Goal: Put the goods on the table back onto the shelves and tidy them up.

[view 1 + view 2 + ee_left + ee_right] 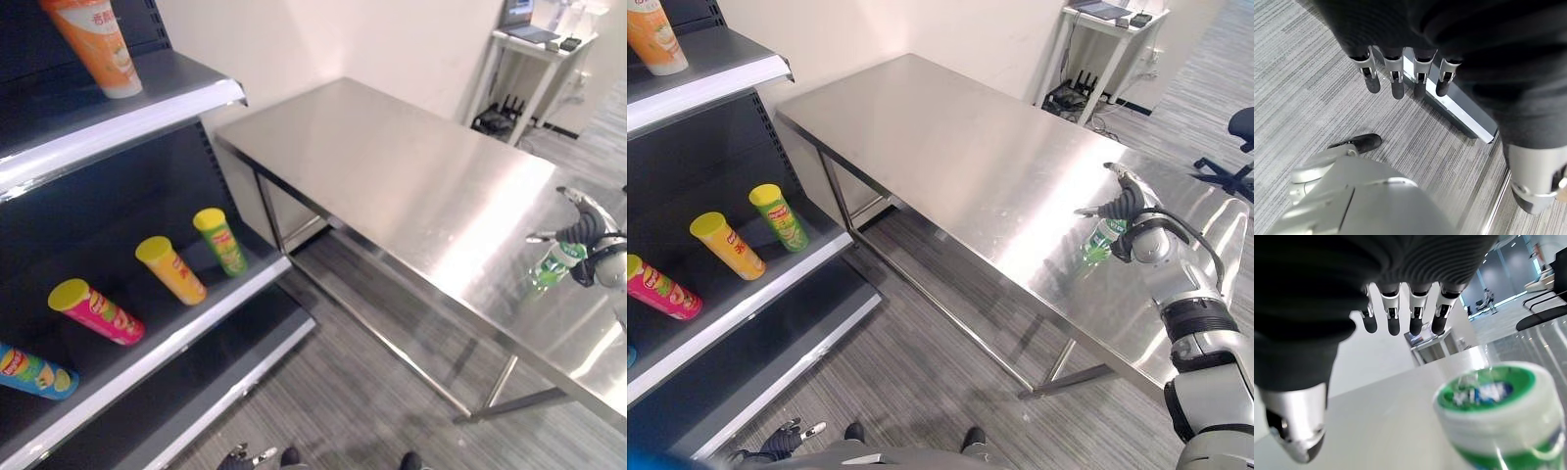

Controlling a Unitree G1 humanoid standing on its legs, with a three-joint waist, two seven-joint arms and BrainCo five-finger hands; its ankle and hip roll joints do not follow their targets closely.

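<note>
A small clear bottle with a green label stands upright near the right end of the steel table. My right hand hovers just behind and above the bottle's top. Its fingers are straight and spread, and I cannot tell whether they touch the bottle. The dark shelf unit is on the left. My left hand hangs low over the floor with its fingers straight and holds nothing.
On the middle shelf stand a green can, a yellow can, a pink can and a blue can. An orange bottle stands on the upper shelf. A white side table is at the back, and an office chair at the far right.
</note>
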